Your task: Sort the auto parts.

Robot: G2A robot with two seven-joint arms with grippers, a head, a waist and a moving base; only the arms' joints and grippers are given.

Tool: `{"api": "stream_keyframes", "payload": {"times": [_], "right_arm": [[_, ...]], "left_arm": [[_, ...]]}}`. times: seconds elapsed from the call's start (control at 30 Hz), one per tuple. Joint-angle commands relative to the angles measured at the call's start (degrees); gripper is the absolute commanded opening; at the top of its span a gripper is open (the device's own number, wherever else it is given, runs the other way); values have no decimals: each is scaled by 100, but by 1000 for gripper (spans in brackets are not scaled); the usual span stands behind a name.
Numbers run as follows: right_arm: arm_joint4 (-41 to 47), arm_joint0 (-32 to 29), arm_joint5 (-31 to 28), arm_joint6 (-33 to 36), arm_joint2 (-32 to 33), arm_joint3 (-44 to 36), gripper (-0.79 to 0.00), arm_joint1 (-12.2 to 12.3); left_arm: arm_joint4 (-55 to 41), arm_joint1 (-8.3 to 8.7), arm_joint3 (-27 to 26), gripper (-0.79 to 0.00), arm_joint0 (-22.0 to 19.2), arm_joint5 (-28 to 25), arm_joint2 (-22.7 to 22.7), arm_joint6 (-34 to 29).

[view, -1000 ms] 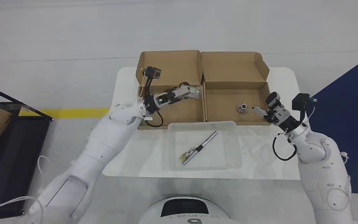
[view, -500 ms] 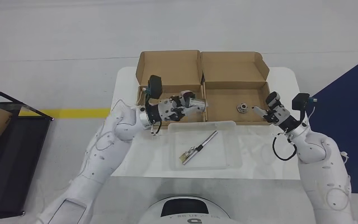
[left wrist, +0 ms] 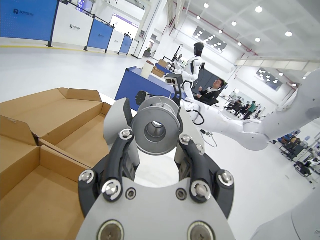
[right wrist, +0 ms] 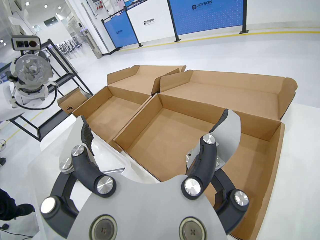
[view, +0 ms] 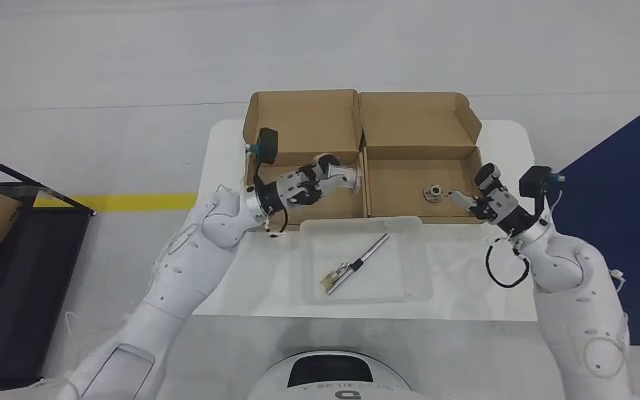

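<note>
My left gripper [left wrist: 153, 116] is shut on a silver metal spool [left wrist: 155, 129] with a hollow centre. In the top view this left gripper [view: 346, 178] hangs over the right side of the left cardboard box [view: 305, 120]. The right cardboard box [view: 405, 180] holds a small round metal part [view: 434, 192]. My right gripper [view: 463, 199] sits at that box's front right corner. In the right wrist view the right gripper [right wrist: 156, 123] is open and holds nothing, above the right box [right wrist: 175, 136].
A clear plastic tray [view: 405, 285] lies on the white table [view: 470, 290] in front of the boxes, with a long metal rod-shaped part [view: 355, 264] in it. Both box lids stand open at the back. A dark rack [view: 30, 250] stands off the table's left side.
The left wrist has turned and its gripper, still holding the spool, has shifted slightly over the left box. The right arm has stayed in place.
</note>
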Motion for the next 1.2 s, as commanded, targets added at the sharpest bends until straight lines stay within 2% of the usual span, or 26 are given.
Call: {"api": "stream_keyframes", "payload": {"times": [0.0,0.07,0.13,0.27,0.37,0.5,0.73,1.17], "right_arm": [[-394,-157,-147,-80,-12,-406,0,8],[-919,-321,-164,-236,-74,-863,0,2],[-1423,-478,-133,-485,-144,-1236,0,-9],[-2355,-693,20,-990,-329,-1729,0,-28],[-2972,-835,402,-1337,-452,-1945,0,-45],[-3598,-971,993,-1666,-760,-2121,0,-80],[-4087,-971,1275,-1759,-1124,-2234,0,-93],[-3863,-671,1196,-1383,-1525,-2223,0,-104]], "left_arm": [[84,-18,-22,-785,13,50,80,37],[-177,-42,44,-785,-15,72,221,-68],[-809,-70,187,-785,-79,259,426,-430],[-2296,-86,406,-785,-316,809,718,-1548],[-2887,-76,478,-785,-421,1170,797,-2196],[-3345,-75,538,-785,-505,1453,877,-2750],[-3372,-104,586,-785,-583,1590,1000,-2943],[-3374,-171,673,-785,-667,1505,1192,-3023]]}}
